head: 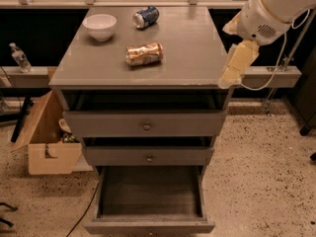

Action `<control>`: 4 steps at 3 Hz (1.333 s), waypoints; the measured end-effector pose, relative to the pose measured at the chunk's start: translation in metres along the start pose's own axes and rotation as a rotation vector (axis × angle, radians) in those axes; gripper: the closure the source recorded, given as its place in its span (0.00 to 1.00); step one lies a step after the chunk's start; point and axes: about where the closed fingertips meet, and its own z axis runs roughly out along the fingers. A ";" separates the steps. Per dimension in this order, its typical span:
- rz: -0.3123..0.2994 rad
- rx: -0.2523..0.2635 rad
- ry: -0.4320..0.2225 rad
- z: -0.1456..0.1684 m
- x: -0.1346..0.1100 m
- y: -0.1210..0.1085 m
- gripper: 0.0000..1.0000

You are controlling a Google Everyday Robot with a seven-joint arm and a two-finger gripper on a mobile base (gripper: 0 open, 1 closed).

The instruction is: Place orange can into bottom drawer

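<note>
gripper (236, 65) at right edge of grey tabletop (190, 58), opening unclear; orange can (144, 54) lies mid-top; speckled floor (261, 172).

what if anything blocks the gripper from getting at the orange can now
Probably nothing. The gripper hangs at the right edge of the cabinet top; the orange can lies on its side mid-top, with bare surface between. The bowl and blue can sit farther back.

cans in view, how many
2: the orange can lying centrally, the blue-and-silver can at the back beside the white bowl. The end effector hangs at the right edge of the cabinet top.
</note>
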 end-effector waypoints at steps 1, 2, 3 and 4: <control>-0.017 -0.015 -0.089 0.043 -0.039 -0.045 0.00; -0.026 -0.017 -0.084 0.047 -0.041 -0.046 0.00; -0.075 -0.020 -0.071 0.070 -0.056 -0.061 0.00; -0.143 -0.043 -0.076 0.102 -0.080 -0.081 0.00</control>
